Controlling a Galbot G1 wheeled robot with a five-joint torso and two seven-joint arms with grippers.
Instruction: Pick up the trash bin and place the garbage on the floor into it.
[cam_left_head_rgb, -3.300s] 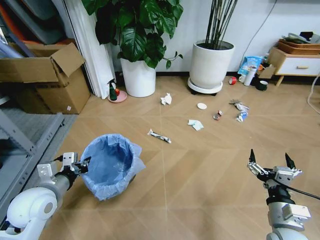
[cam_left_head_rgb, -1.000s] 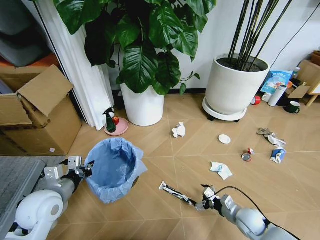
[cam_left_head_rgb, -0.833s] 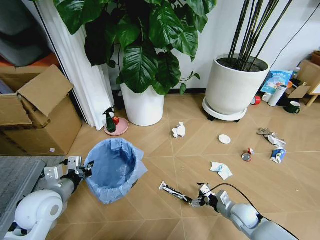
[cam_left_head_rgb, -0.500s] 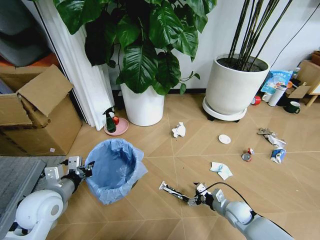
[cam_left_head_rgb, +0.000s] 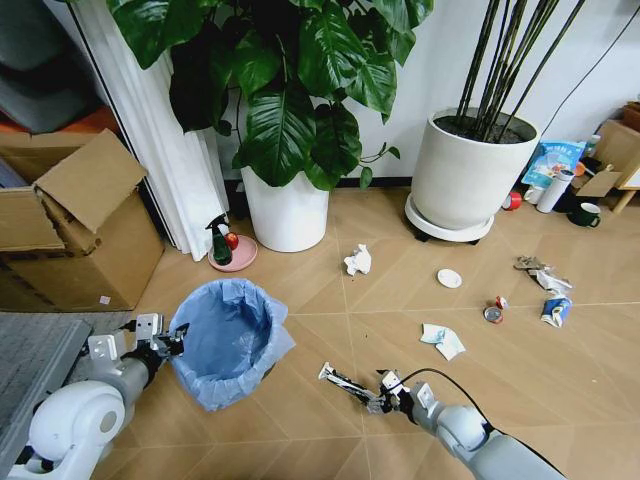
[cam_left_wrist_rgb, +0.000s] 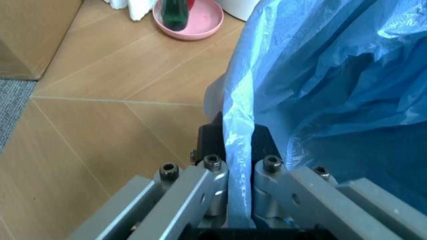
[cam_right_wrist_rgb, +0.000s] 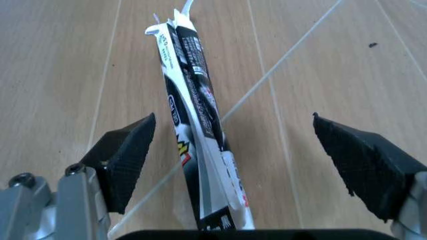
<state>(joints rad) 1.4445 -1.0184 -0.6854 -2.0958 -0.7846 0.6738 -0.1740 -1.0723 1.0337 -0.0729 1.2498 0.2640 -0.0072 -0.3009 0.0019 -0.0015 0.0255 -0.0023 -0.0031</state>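
Fingers (cam_left_wrist_rgb: 212, 186) of the left gripper (cam_left_head_rgb: 165, 338), lower left of the head view, are clenched on the rim of the trash bin (cam_left_head_rgb: 228, 338), pinching its light-blue bag (cam_left_wrist_rgb: 320, 90); the left arm (cam_left_head_rgb: 75, 410) reaches in low from the lower left corner. Fingers (cam_right_wrist_rgb: 127, 150) of the right gripper (cam_left_head_rgb: 384, 395), bottom centre, are spread wide on either side of the stick-like wrapper (cam_right_wrist_rgb: 197, 135), which lies flat on the floor (cam_left_head_rgb: 300, 425) between them, its near end under the wrist. The right arm (cam_left_head_rgb: 470, 445) extends low from the lower right. Open floor separates bin and wrapper. Print on the wrapper is not legible. Farther off, centre to right, lie a crumpled tissue (cam_left_head_rgb: 357, 261), a white lid (cam_left_head_rgb: 449, 278) and a crushed can (cam_left_head_rgb: 493, 312).
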